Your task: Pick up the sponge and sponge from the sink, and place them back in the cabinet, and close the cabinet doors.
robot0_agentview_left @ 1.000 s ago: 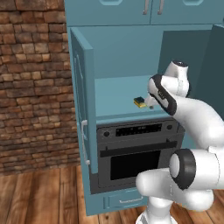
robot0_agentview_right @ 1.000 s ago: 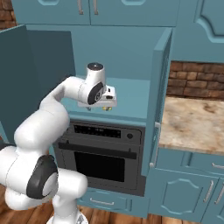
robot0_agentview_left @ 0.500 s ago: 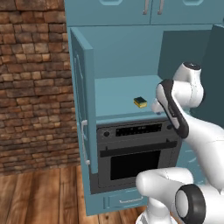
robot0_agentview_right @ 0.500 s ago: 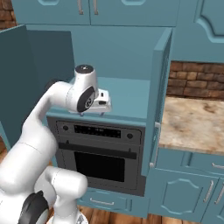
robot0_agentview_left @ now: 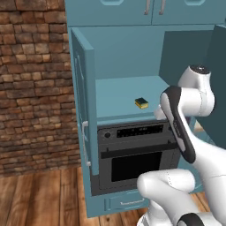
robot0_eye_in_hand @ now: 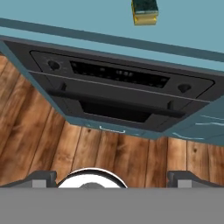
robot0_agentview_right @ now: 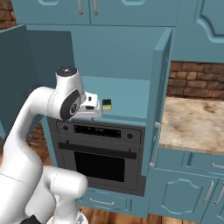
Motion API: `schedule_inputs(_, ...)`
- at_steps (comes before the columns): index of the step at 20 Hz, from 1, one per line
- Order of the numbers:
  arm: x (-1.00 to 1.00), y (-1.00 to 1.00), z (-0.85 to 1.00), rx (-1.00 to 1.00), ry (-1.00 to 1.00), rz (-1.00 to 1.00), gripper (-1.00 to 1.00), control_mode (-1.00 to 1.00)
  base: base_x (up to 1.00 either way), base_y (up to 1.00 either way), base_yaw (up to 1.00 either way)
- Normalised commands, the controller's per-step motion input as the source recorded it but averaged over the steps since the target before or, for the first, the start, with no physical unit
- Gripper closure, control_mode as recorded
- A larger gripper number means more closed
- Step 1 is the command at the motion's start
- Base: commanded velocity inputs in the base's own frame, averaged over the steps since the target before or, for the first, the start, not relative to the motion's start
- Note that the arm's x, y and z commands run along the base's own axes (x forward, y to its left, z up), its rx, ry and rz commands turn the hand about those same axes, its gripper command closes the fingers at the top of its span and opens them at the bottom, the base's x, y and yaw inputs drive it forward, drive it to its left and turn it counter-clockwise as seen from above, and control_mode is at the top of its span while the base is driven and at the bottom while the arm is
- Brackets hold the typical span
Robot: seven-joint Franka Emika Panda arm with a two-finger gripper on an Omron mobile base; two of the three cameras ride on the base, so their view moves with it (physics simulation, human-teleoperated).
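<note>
While fingers (robot0_eye_in_hand: 43,177) spread empty, sponge (robot0_eye_in_hand: 145,12) well beyond them on cabinet (robot0_eye_in_hand: 87,26) shelf.

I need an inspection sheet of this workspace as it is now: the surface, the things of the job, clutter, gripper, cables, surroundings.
Surface: teal cabinet shelf above the black oven.
Job's things: one sponge lies on the shelf near its front edge; both cabinet doors stand open.
Clutter: nothing seen.
Gripper: gripper open, holding nothing, out in front of the oven and pointing down at the wood floor.
Cables: nothing seen.
Surroundings: brick wall, marble counter.
</note>
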Motion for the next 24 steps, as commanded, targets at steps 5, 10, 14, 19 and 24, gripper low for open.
schedule_inputs(5, -0.52, 0.15, 0.19, 0.0, 0.0, -0.06, -1.0, -1.0, 0.0, 0.0, 0.0)
schedule_inputs(10, -0.41, 0.09, 0.12, 0.0, 0.01, -0.06, -1.0, -1.0, 0.0, 0.0, 0.0)
schedule_inputs(14, -0.28, 0.12, 0.13, 0.0, 0.03, -0.06, -1.0, -1.0, 0.0, 0.0, 0.0)
schedule_inputs(19, -0.24, 0.03, 0.06, 0.0, 0.0, -0.04, -1.0, -1.0, 0.0, 0.0, 0.0)
schedule_inputs(24, -0.2, 0.0, 0.02, 0.0, 0.0, -0.01, -1.0, -1.0, 0.0, 0.0, 0.0)
